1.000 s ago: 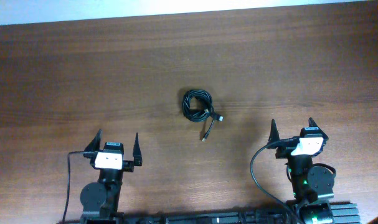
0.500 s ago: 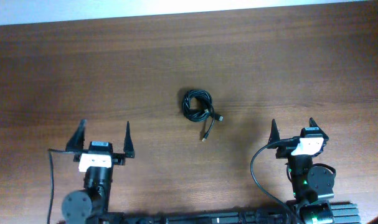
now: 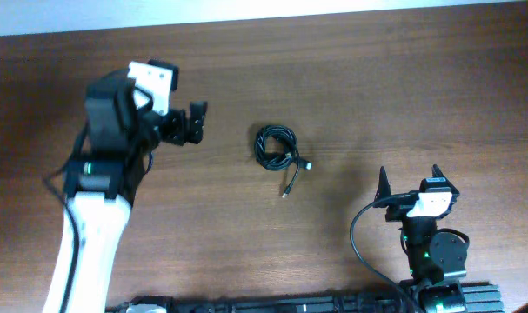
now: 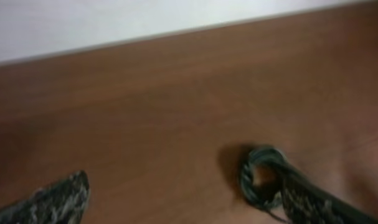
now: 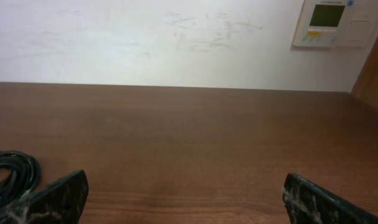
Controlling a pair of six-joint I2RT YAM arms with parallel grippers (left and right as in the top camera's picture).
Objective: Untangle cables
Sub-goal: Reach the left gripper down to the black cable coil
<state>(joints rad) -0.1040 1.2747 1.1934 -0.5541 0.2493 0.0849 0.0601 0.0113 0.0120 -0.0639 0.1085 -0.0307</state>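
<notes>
The cables (image 3: pixel 277 146) are a small coiled bundle of thin black cord near the table's middle, with two metal-tipped plug ends trailing to the lower right (image 3: pixel 289 186). In the left wrist view the coil (image 4: pixel 261 182) lies low right, partly behind my right finger. My left gripper (image 3: pixel 197 123) is open and empty, raised to the left of the bundle. My right gripper (image 3: pixel 409 181) is open and empty near the front right; its wrist view shows the coil's edge (image 5: pixel 11 171) at far left.
The brown wooden table (image 3: pixel 403 96) runs to a white wall at the back. A wall thermostat (image 5: pixel 330 22) shows in the right wrist view. The right arm's thick black wire (image 3: pixel 357 239) loops by its base.
My left arm has swung up from the front left and reached toward the middle, its gripper now just left of the cable bundle. The right arm and the cables have not moved.
</notes>
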